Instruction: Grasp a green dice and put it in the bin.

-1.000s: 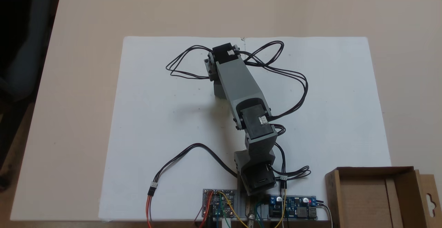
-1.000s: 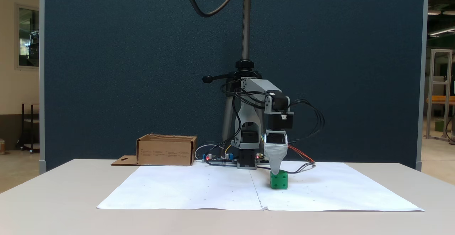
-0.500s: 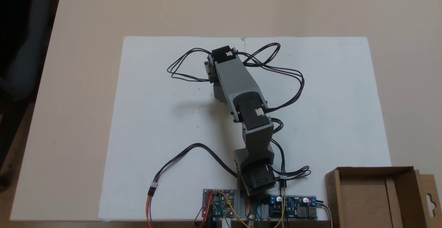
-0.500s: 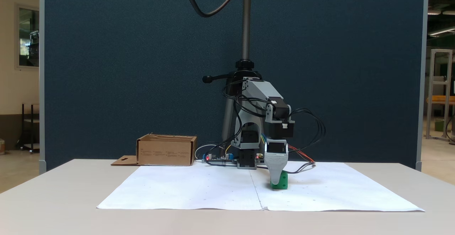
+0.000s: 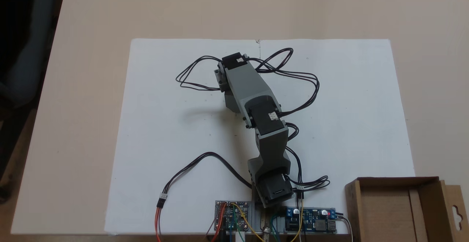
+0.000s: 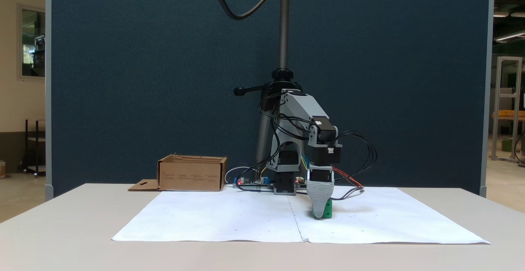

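Looking down from above, a fixed view has the arm [image 5: 253, 99] stretched across the middle of the white paper sheet [image 5: 165, 125], its grey links and black cables covering whatever lies beneath the wrist; the side-on fixed view supplies what that one hides, the gripper [image 6: 320, 211] pointing straight down with its tip at the sheet. From the side the arm rises from its base at centre frame, bends forward at the elbow and drops the wrist vertically, right of centre. The green dice [image 6: 327, 212] sits on the paper at the gripper's tip, its right part peeking out from behind the grey front jaw, which covers the rest. The jaws stand one behind the other from this side, so I cannot tell whether they grip the dice or are apart. The bin [image 6: 192, 173] stands left of centre in the side view, well apart from the dice, and at lower right [image 5: 388, 212] from above, open top showing bare cardboard inside.
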You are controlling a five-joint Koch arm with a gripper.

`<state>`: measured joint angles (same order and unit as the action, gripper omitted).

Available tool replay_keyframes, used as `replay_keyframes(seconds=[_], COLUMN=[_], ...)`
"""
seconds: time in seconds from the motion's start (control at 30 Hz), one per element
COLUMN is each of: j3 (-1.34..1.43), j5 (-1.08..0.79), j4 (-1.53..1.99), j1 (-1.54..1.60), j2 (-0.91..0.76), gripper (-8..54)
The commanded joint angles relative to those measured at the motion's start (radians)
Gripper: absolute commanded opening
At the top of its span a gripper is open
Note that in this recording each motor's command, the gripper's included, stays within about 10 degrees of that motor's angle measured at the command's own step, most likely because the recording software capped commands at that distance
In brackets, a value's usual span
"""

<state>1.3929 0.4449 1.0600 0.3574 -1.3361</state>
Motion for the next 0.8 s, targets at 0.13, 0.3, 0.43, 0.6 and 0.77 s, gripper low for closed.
replay_keyframes(seconds=[0.13, 0.3, 0.43, 0.6, 0.77], j3=[-0.011, -0.011, -0.011, -0.011, -0.061], j5=[0.075, 0.077, 0.078, 0.086, 0.086], j4=[-0.023, -0.023, -0.021, -0.018, 0.064], j1=[0.028, 0.031, 0.031, 0.031, 0.021], j2=[-0.005, -0.005, -0.006, -0.011, -0.034], gripper=[38.7, 27.9, 16.3, 11.7, 11.7])
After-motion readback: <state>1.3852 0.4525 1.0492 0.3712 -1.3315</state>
